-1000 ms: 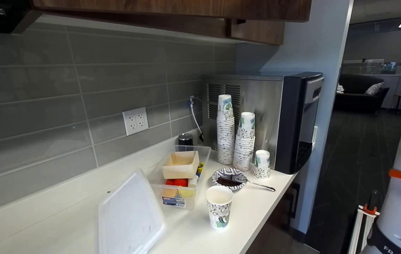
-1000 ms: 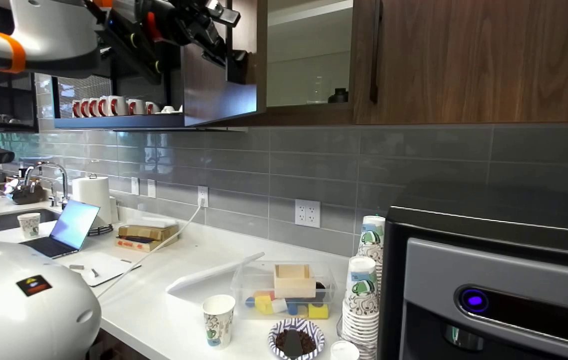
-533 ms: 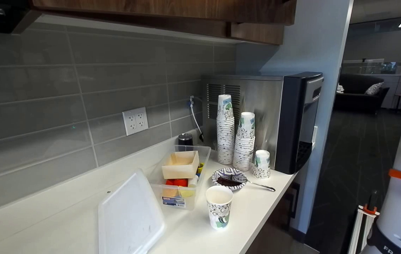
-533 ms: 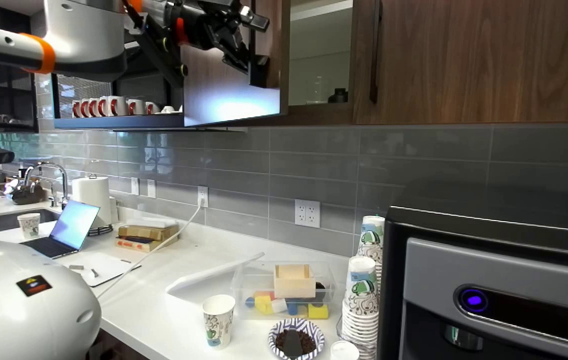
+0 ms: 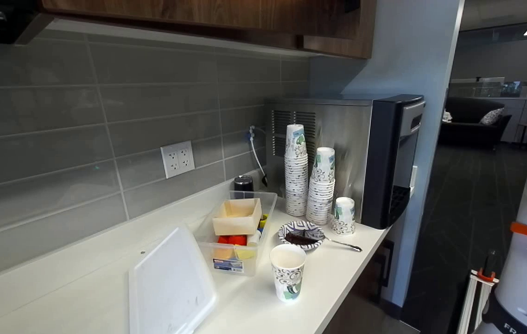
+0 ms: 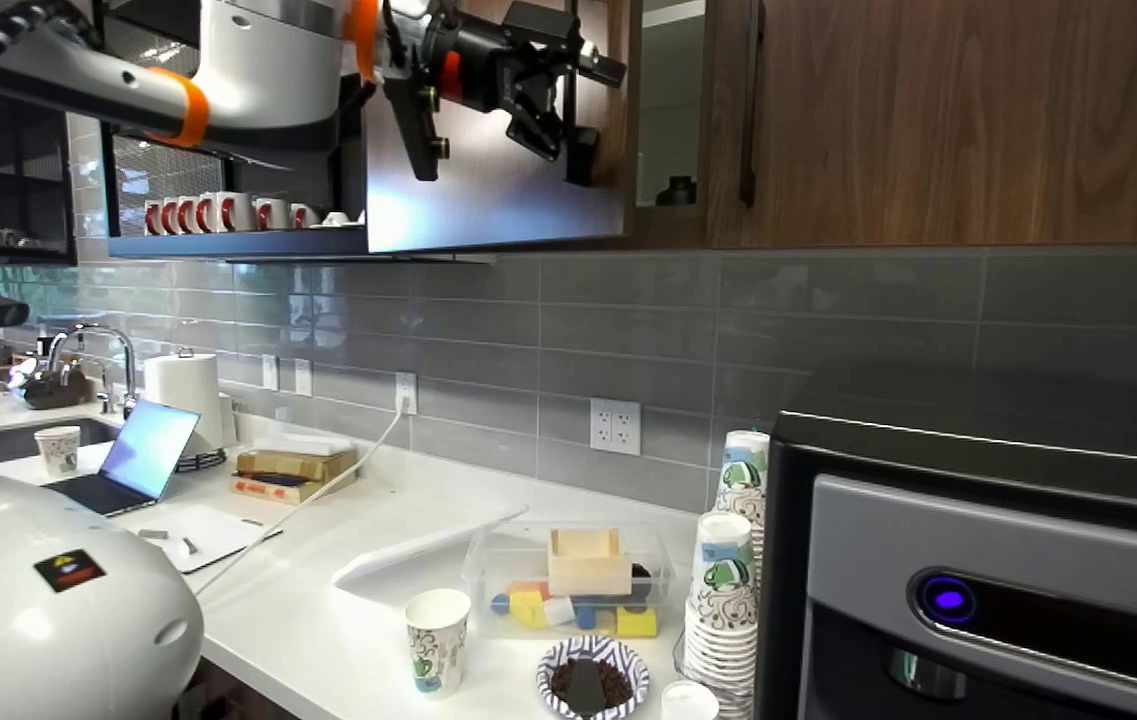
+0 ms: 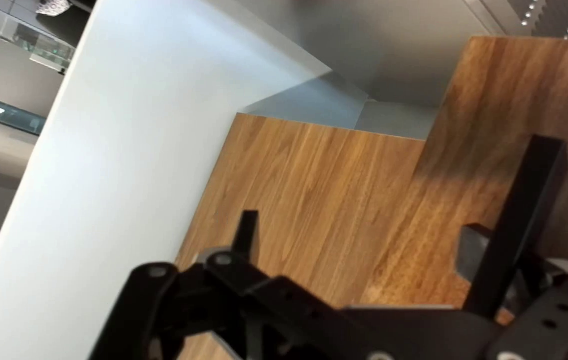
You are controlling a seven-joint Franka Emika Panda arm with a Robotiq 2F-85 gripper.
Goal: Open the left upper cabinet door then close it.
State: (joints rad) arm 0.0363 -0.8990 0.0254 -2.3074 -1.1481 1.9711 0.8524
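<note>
Flat dark-brown wood-grain left door [image 6: 498,200]: being seen ajar, left of the matching right-hand door [image 6: 968,130]
Black pincer [image 6: 578,108]: being held wide, empty
Slim black bar handle [image 7: 518,222]: slip-off being risked, since ungripped

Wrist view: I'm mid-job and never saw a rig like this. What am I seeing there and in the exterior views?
That camera sits on the wrist of one white robot arm, so the gripper shows close up, fingers wide apart, one apparently behind the black handle of the left upper cabinet door. Nothing looks clamped; whether finger and handle touch is unclear. The exterior views come from two cameras apart from the arm; in an exterior view it reaches to the partly open door. On the counter are a clear bin, stacked paper cups and a patterned bowl.
</note>
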